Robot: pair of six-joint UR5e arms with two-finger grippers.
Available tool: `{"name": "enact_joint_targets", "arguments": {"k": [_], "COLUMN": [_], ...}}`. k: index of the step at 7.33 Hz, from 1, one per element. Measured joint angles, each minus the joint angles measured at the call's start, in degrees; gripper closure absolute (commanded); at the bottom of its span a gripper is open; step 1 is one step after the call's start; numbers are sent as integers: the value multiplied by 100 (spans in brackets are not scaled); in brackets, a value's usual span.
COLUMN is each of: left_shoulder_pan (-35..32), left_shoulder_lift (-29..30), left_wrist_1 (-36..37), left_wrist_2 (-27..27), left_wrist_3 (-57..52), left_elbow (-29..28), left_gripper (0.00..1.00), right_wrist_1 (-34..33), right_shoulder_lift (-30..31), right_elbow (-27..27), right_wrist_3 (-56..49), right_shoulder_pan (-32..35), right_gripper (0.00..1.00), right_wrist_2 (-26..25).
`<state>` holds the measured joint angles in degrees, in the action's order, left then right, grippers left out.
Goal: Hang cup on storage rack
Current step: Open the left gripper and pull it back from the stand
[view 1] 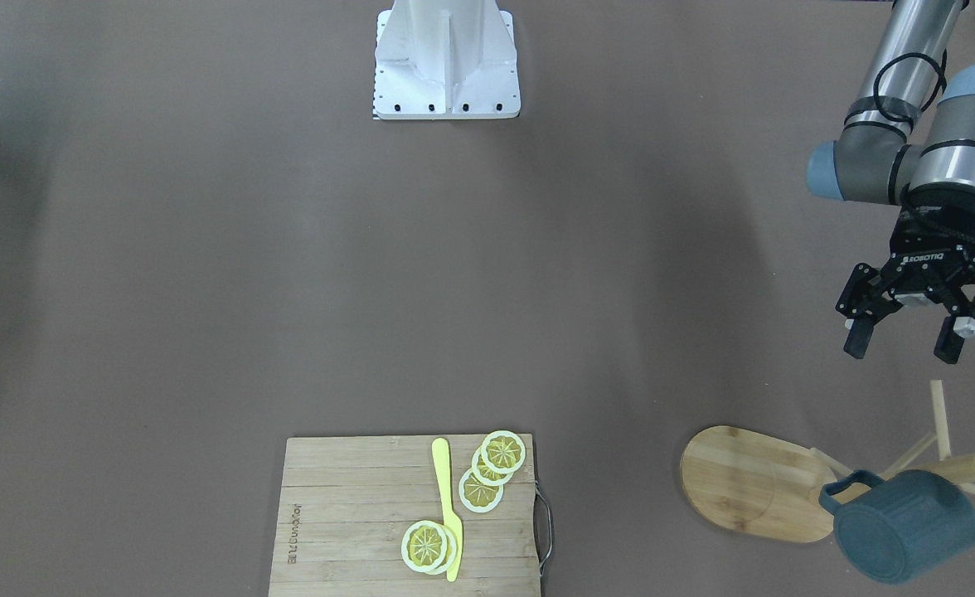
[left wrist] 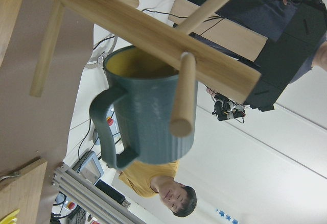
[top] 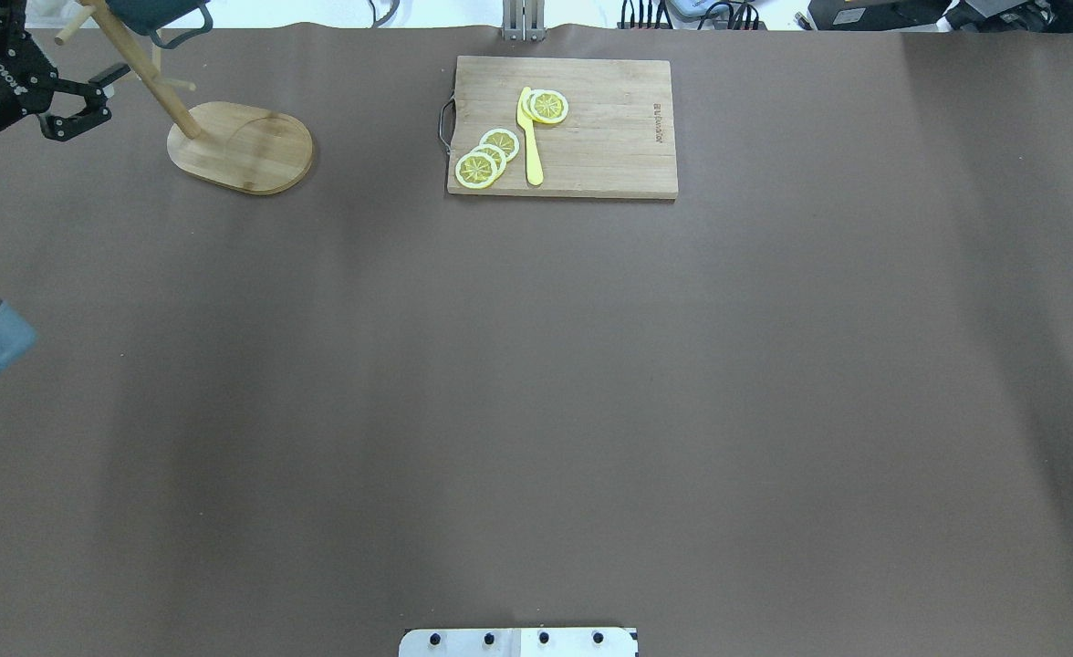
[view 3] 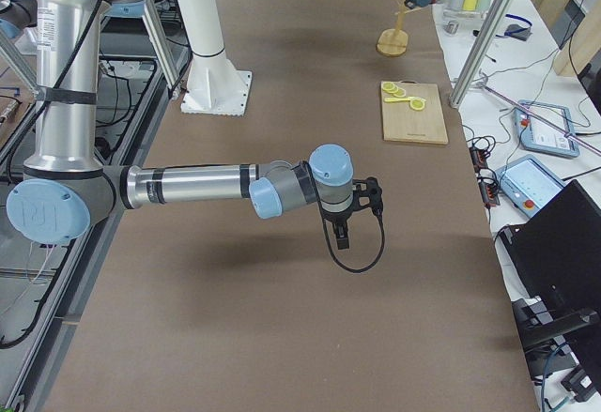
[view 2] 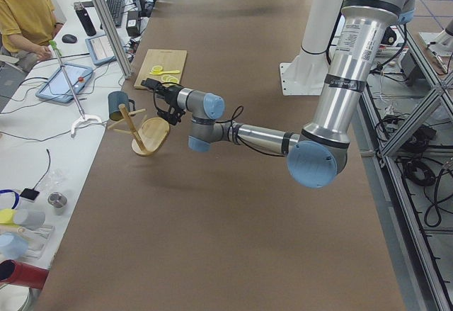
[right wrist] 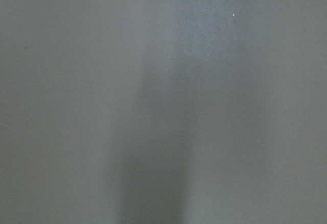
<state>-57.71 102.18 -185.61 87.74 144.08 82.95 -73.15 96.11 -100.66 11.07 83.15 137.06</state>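
Note:
The dark blue-grey ribbed cup [view 1: 906, 526] hangs on a peg of the wooden storage rack [view 1: 744, 481], free of any gripper. In the left wrist view the cup [left wrist: 148, 122] shows its yellow interior and loop handle behind the rack's post [left wrist: 143, 32]. My left gripper [view 1: 902, 348] is open and empty, apart from the rack, on the robot's side of it. It also shows in the overhead view [top: 89, 102], beside the rack [top: 244, 146]. My right gripper [view 3: 340, 229] shows only in the exterior right view, over bare table, and at the top edge of the exterior left view; I cannot tell its state.
A rectangular wooden cutting board [view 1: 355, 514] with lemon slices [view 1: 481, 489] and a yellow knife [view 1: 448, 506] lies at the table's far edge. The robot's white base [view 1: 446, 66] stands at the near edge. A person sits beyond the table [view 2: 25, 10].

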Motion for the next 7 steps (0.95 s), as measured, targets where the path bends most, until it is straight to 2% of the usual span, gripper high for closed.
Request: {"name": "enact_joint_targets", "arguments": {"k": [3, 7], "left_shoulder_pan": [-91, -428], "left_shoulder_lift": [-764, -1241], "left_wrist_1": [55, 908], "left_wrist_2": [94, 19], "left_wrist_3": [-2919, -7489], "left_elbow": [328, 320], "left_gripper": [2, 2], "right_wrist_1": [2, 11], "right_shoulder_lift": [-4, -6], "right_elbow": [-4, -5], "right_wrist_3": [0, -8], "right_shoulder_pan": [0, 13], "right_gripper": [0, 0], "right_wrist_2": [-15, -32]}}
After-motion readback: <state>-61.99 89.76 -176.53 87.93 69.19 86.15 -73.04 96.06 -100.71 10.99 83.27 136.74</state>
